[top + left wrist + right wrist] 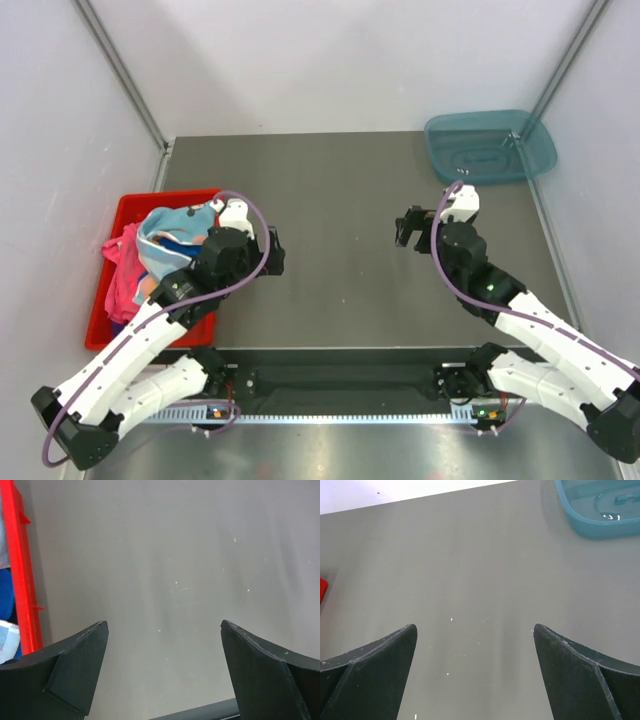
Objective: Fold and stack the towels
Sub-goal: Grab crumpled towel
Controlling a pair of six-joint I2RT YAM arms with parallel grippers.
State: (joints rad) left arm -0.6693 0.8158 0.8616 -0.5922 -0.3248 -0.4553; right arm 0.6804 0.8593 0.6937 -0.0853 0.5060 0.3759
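1. Towels (165, 240) heaped in red bin (98, 322) at left edge of worktop (340, 190).
2. Light blue dotted towel (178, 222) on top; pink towel (120, 275) hanging over the bin's left side.
3. Left hand (275, 250) just right of the bin, fingers spread wide apart over grey worktop.
4. Right hand (405, 228) mid-worktop, fingers likewise wide apart, well apart from teal tray (490, 148) at far right corner.
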